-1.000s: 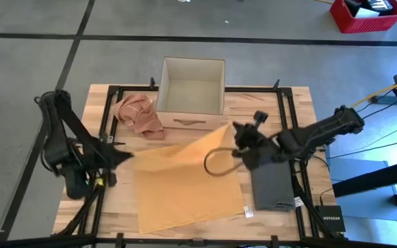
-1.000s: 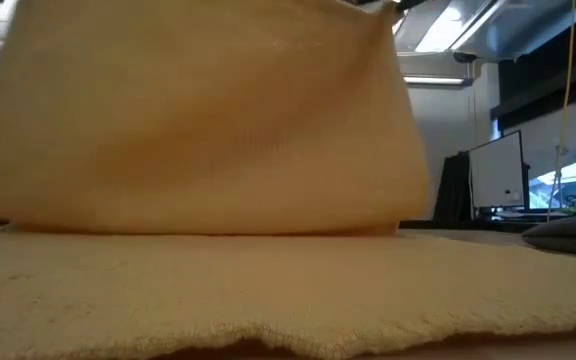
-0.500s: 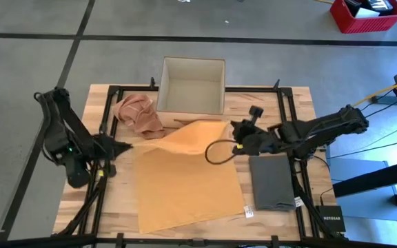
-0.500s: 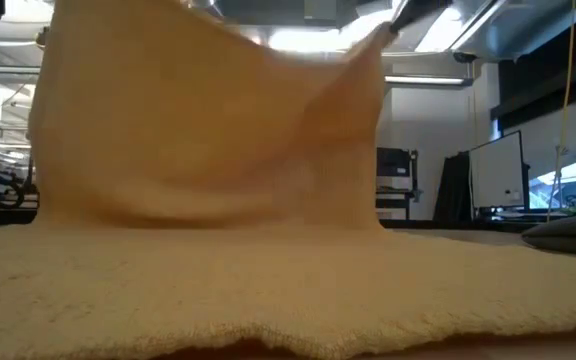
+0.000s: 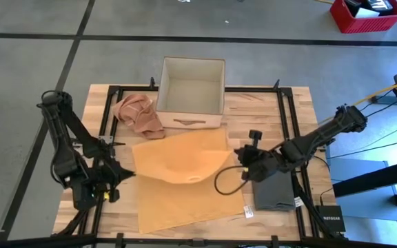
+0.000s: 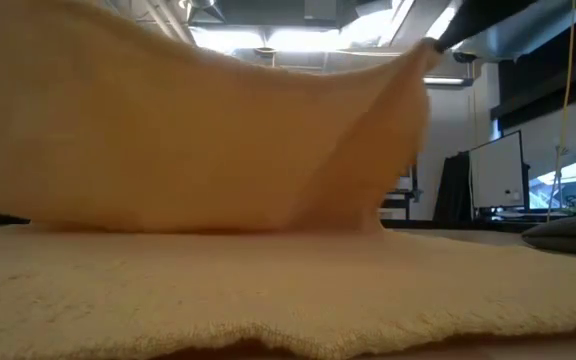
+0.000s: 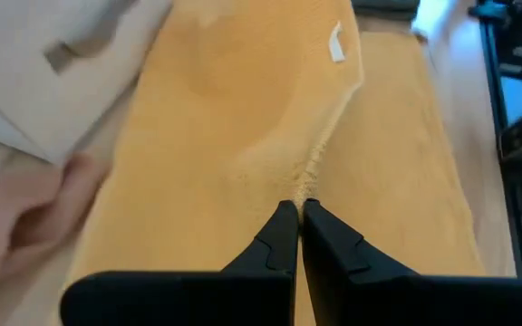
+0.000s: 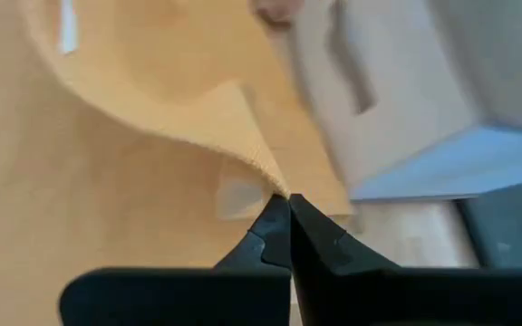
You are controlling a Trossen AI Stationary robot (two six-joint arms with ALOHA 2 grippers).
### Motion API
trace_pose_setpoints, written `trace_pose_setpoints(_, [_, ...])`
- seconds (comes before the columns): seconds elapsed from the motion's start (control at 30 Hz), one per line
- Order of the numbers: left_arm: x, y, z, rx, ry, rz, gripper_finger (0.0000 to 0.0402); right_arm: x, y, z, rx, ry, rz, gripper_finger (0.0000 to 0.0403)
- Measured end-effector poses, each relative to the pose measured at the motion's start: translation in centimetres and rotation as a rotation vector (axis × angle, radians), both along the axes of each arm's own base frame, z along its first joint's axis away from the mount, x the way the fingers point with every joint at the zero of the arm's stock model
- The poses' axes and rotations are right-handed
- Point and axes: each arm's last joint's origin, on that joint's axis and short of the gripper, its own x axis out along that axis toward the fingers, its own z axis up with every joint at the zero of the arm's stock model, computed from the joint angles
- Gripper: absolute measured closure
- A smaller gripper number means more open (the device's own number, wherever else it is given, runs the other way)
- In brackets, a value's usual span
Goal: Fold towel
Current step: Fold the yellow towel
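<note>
The orange-yellow towel [image 5: 185, 193] lies with its near half flat on the table, while its far half [image 5: 181, 155] is raised and sags in the middle between my two grippers. My left gripper [image 5: 128, 175] is shut on the raised part's left corner. My right gripper [image 5: 238, 157] is shut on its right corner. In the low view the raised towel [image 6: 198, 140] stands like a wall, with the right gripper [image 6: 440, 40] at its top corner. My left gripper pinches the towel's raised edge at its left corner [image 7: 304, 186] between the two shut fingers, coming slanted down from the table's left; the cloth puckers at the fingertips and is lifted clear there. My right gripper pinches the towel's raised right corner [image 8: 265, 181] between the shut fingertips, coming from the table's right; the cloth curls away from the tips, lifted above the flat half.
An open white box [image 5: 191, 86] stands at the far edge, with a crumpled pink cloth [image 5: 138, 114] to its left. A folded grey towel [image 5: 274, 189] lies on the right side, under my right arm. A black cable loop [image 5: 226, 182] hangs by the right gripper.
Both grippers first drew slightly toward the far edge, then swung toward the near edge, staying shut. The towel's far half has been carried over toward the near half and now sags in the middle; the near half has stayed flat on the table.
</note>
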Motion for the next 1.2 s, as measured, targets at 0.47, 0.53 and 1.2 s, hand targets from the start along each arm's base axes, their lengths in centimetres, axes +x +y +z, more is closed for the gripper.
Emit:
trace_pose_setpoints(0.47, [0.3,-3.6,-3.0,-0.098,0.148,-0.029,0.0401,-2.6,3.1,-3.3,0.115,0.120,0.130,0.0402])
trace_pose_setpoints(0.53, [0.2,-3.9,-3.5,-0.116,0.177,-0.019,0.0401,-2.9,3.4,-3.3,0.131,0.120,0.140,0.0402])
trace_pose_setpoints(1.2, [1.1,-7.4,-5.5,-0.271,0.204,-0.054,0.0402,-3.7,8.0,-5.7,0.416,0.293,0.230,0.0402])
